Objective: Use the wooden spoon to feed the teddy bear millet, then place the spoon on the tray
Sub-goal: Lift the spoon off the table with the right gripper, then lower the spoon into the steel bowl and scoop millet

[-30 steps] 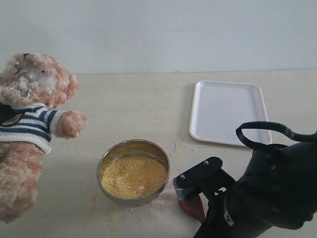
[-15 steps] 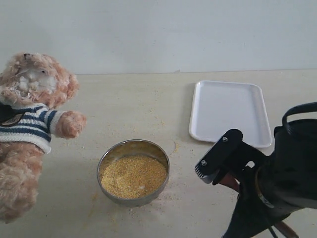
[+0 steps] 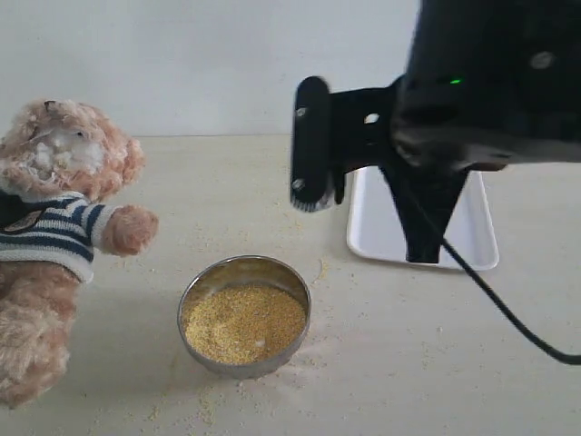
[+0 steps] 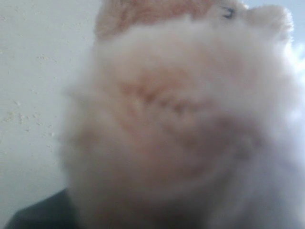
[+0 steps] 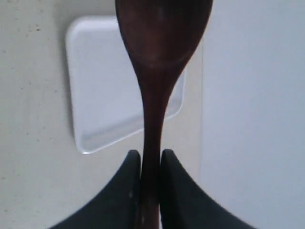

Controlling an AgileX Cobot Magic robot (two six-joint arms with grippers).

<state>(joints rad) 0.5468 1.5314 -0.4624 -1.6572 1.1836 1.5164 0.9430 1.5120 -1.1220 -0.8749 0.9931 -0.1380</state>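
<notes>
Exterior view: one teddy bear (image 3: 54, 227) sits at the left edge of the pale tabletop (image 3: 408, 363), its head toward the far side and one furry arm stretched right. Its striped sweater shows on the chest. One round steel bowl (image 3: 300, 300) stands near the middle of the tabletop, to the right of the bear and apart from it, with a heap of millet (image 3: 243, 322) inside. Loose yellow grains lie scattered on the tabletop around the bowl. One white tray (image 3: 370, 227) lies flat on the far right, apart from the bowl. The black right arm (image 3: 490, 82) hangs raised in front of the tray and hides much of it, and a black cable (image 3: 508, 318) trails down from the arm to the right edge. From this view the wrist camera's mount juts out left of the arm, and the spoon itself cannot be made out. In the right wrist view the right gripper (image 5: 151, 160) has its two jaws clamped on the slim handle of the one wooden spoon (image 5: 157, 43). The spoon's oval bowl sticks out beyond them, up in the air, and the tray lies on the tabletop behind it. The left wrist view is mostly filled by blurred light-brown bear fur, very close, with the pale tabletop and its grains along the left side and a dark shape (image 4: 43, 214) at one corner. The left jaws are partly apart.
</notes>
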